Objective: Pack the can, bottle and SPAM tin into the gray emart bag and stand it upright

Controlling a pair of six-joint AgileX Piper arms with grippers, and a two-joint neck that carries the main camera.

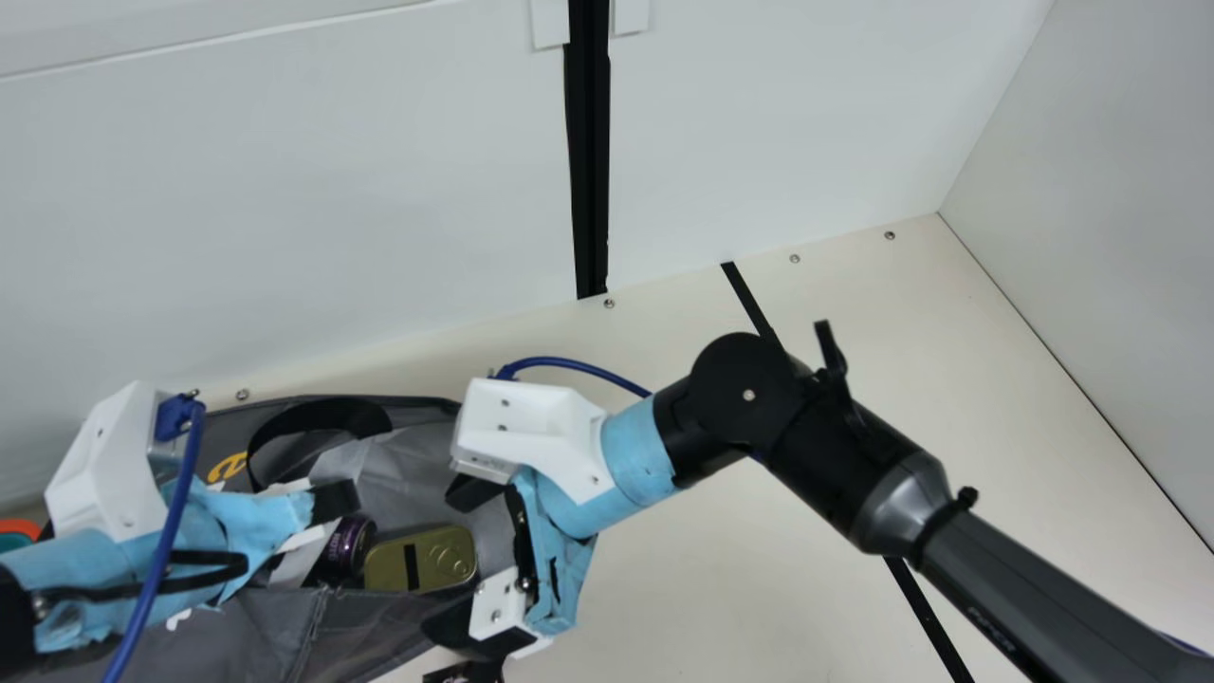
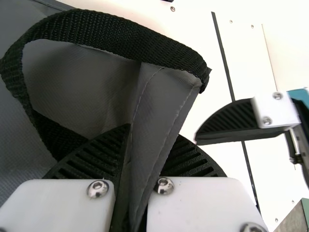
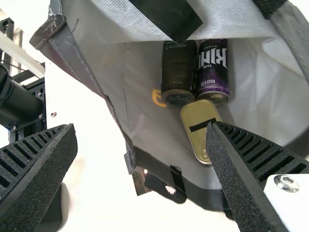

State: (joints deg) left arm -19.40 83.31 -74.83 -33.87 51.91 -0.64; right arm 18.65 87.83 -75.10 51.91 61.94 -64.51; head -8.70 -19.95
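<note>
The cream table carries the gray bag toward its back edge, on the left side; the bag's mouth is partly open. A black stripe crosses the table to the right of the bag.

The right gripper is at the side of the bag nearest the stripe, its fingers spread wide and holding nothing, part of the bag's rim showing between them. The left gripper is over the bag, its fingers clenched on a fold of the bag's cloth just beside one end of the black handle, which loops up from the cloth.

The dark bottle and the purple can lie side by side inside the bag. The gold tin, with a black strip across it, is in the bag too, close against their ends. A small dark card is on the table by the bag's rim.
</note>
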